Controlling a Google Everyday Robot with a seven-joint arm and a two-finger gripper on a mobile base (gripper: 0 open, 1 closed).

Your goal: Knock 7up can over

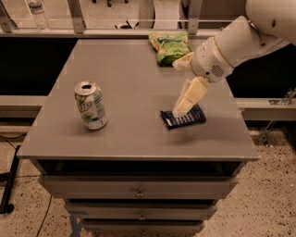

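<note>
The 7up can [90, 105] stands upright on the left part of the grey table top [134, 88]; it is white-silver with a green logo and an open silver top. My gripper [181, 109] hangs from the white arm that comes in from the upper right. It points down over the right part of the table, just above a dark blue snack packet [184, 117]. The gripper is well to the right of the can, with bare table between them.
A crinkly green snack bag [170, 46] lies at the table's back edge, behind the gripper. Drawers [138, 190] are below the table top. A railing and a plastic bottle [37, 13] stand behind the table. Speckled floor lies to both sides.
</note>
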